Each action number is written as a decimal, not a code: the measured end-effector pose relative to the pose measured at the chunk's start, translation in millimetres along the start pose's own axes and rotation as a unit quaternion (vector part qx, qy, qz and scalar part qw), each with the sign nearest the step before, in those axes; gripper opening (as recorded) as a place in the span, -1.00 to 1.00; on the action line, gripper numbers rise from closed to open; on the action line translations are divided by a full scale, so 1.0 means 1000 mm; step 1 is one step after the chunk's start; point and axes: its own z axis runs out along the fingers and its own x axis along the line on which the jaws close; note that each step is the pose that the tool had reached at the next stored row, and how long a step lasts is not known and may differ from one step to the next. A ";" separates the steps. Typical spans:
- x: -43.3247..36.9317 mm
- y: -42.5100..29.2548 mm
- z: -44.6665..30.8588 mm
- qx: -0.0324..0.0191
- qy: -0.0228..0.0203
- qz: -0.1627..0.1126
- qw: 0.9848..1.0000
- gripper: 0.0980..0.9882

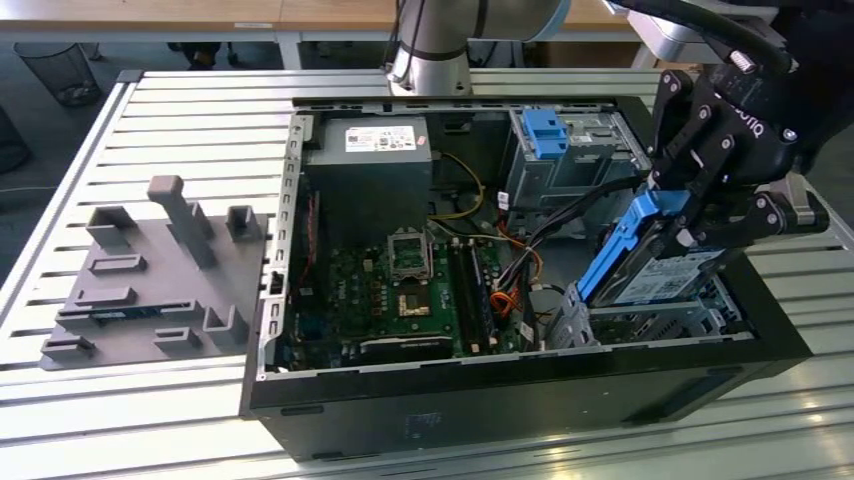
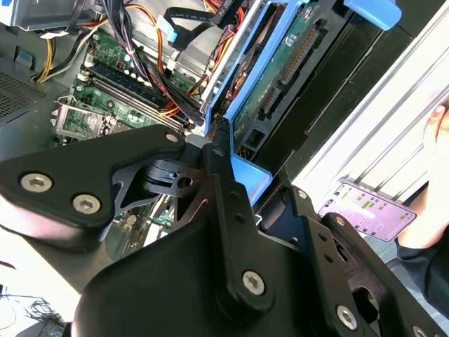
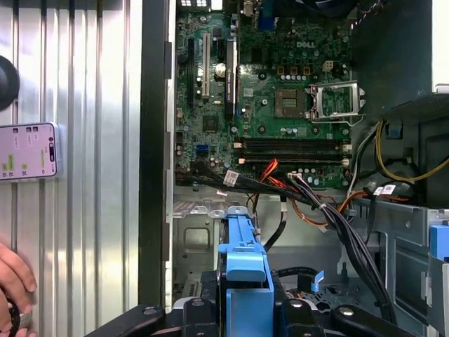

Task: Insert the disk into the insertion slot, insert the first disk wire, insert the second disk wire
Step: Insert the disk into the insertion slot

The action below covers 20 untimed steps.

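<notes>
My fingers [image 2: 216, 158] grip the disk [image 1: 657, 275] by its blue carrier. In the exterior view it hangs tilted over the slot [image 1: 661, 322], at the case's [image 1: 534, 400] four o'clock.

The disk [image 1: 659, 283] tilts above the insertion slot [image 1: 657, 325] inside the computer case [image 1: 507, 405] — a fixture plate [image 1: 134, 300] lies outside it, on the exterior view's left.
</notes>
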 end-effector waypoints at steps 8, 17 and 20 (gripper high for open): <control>0.0001 -0.0001 0.0033 0.000 0.000 0.000 1.000 -0.40; 0.0002 -0.0001 0.0076 0.000 0.000 0.000 1.000 -0.40; 0.0002 -0.0002 0.0092 0.000 0.000 0.000 1.000 -0.40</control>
